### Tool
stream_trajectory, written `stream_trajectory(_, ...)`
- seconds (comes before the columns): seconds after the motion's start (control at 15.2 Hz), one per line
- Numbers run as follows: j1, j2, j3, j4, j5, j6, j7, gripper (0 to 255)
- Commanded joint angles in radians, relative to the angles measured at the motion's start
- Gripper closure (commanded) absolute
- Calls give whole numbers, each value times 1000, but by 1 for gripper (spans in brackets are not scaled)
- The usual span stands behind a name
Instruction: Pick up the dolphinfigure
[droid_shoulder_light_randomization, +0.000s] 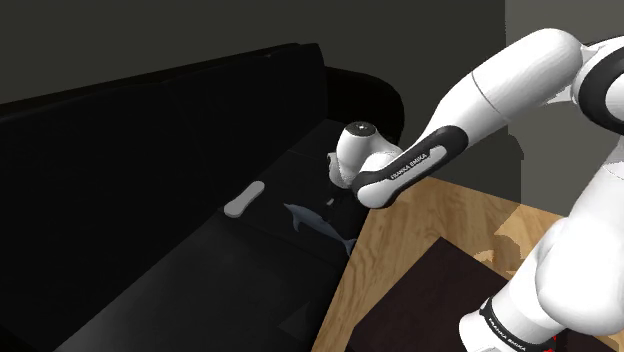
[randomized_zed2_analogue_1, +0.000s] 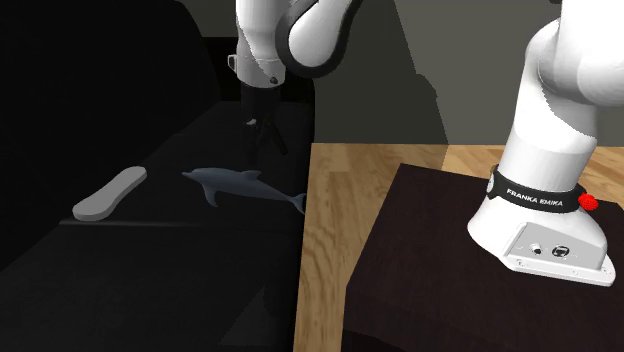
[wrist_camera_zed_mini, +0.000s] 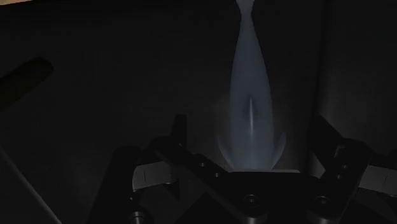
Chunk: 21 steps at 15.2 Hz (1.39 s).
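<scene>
- Grey-blue, smooth dolphin (randomized_zed2_analogue_1: 235, 183) lies flat on the black sofa (randomized_zed2_analogue_1: 120, 100) seat, its tail toward the wooden floor (randomized_zed2_analogue_1: 330, 240).
- Black pincer (randomized_zed2_analogue_1: 262, 135) hangs over it with fingers spread wide, gripping nothing. The dolphin's body sits between them, apparently untouched in the dim wrist view.
- Flat, rounded grey slab (randomized_zed2_analogue_1: 108, 194) lies nearby.

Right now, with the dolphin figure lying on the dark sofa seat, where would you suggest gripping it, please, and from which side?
Probably the thick mid-body of the dolphin figure, from straight above, the open claw closing across its width: it lies flat on the sofa seat, and its tail tapers too thin to hold.
</scene>
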Motion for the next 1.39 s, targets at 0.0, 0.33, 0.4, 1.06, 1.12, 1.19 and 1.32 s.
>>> stream_trajectory(0.0,14,75,-6,50,-52,48,39,0)
stream_trajectory(0.33,51,198,-40,125,-132,122,102,0)
stream_trajectory(0.4,56,211,-46,126,-140,133,110,0)
stream_trajectory(1.06,78,270,-76,136,-177,184,146,255)
stream_trajectory(1.12,78,270,-76,136,-177,184,146,255)
stream_trajectory(1.19,78,270,-76,135,-177,184,146,255)
stream_trajectory(1.32,78,270,-76,135,-177,184,146,255)
